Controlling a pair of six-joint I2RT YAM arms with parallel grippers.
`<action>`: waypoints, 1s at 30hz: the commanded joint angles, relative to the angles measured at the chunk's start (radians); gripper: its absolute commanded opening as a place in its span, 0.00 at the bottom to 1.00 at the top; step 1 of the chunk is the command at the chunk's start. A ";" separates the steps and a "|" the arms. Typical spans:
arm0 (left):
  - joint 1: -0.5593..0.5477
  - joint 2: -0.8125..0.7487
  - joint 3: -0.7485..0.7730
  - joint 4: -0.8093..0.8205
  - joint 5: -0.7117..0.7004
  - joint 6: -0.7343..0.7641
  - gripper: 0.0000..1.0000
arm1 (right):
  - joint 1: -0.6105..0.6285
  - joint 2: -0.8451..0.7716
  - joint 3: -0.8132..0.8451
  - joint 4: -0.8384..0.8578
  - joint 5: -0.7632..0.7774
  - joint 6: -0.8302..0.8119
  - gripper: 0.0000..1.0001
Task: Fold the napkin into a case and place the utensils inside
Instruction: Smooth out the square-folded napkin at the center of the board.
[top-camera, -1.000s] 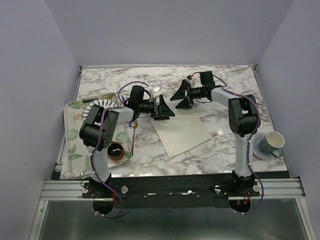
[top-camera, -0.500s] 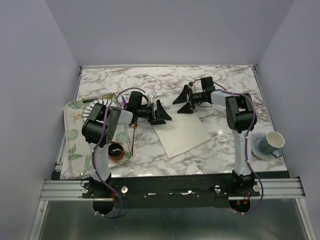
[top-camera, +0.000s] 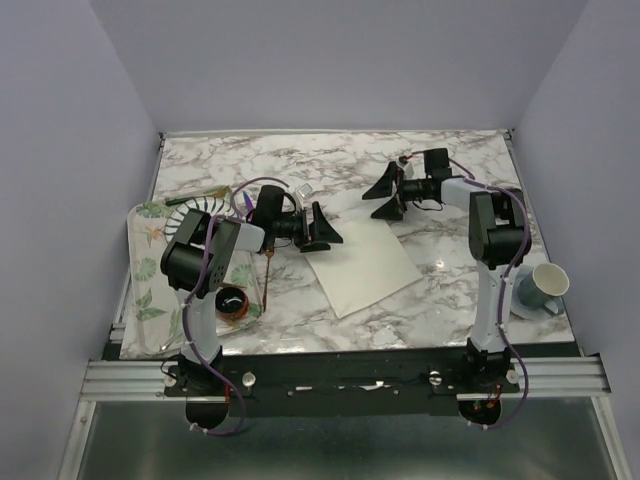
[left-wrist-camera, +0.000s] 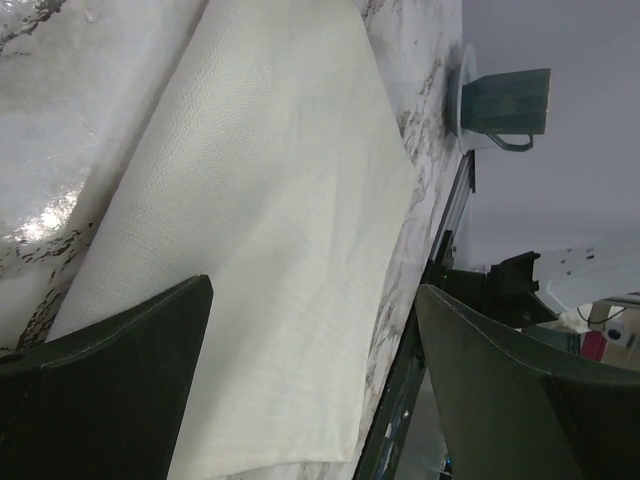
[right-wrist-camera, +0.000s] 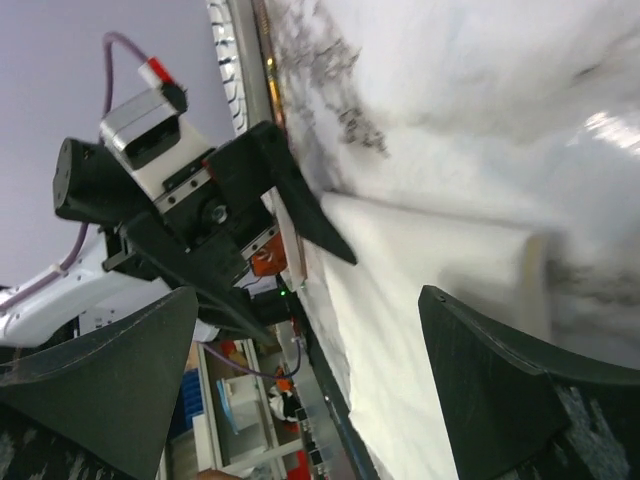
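The cream napkin (top-camera: 364, 263) lies flat on the marble table as a folded rectangle; it also shows in the left wrist view (left-wrist-camera: 270, 220) and the right wrist view (right-wrist-camera: 430, 300). My left gripper (top-camera: 324, 229) is open and empty, just off the napkin's far left corner (left-wrist-camera: 315, 292). My right gripper (top-camera: 384, 196) is open and empty, above the table beyond the napkin's far edge (right-wrist-camera: 308, 298). A thin copper-gold utensil handle (top-camera: 268, 266) lies left of the napkin by the tray. The tip of the purple-blue utensil shows by the striped plate.
A white plate with black stripes (top-camera: 203, 206) and a leaf-patterned tray (top-camera: 148, 272) with a dark bowl (top-camera: 232, 300) are at the left. A teal cup on a saucer (top-camera: 546, 283) stands at the right, also in the left wrist view (left-wrist-camera: 503, 100).
My right gripper has drawn back to the right, away from the napkin's far edge. My left gripper has shifted slightly towards me. The napkin lies as before.
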 joint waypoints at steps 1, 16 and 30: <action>-0.019 0.006 -0.034 -0.070 -0.071 -0.001 0.99 | 0.017 -0.238 -0.182 -0.003 -0.061 -0.002 1.00; -0.018 0.020 -0.076 -0.018 -0.089 -0.033 0.99 | 0.002 -0.153 -0.433 -0.076 -0.004 -0.099 1.00; -0.073 -0.182 -0.065 -0.059 -0.016 0.071 0.99 | 0.010 -0.154 -0.044 -0.556 0.059 -0.478 1.00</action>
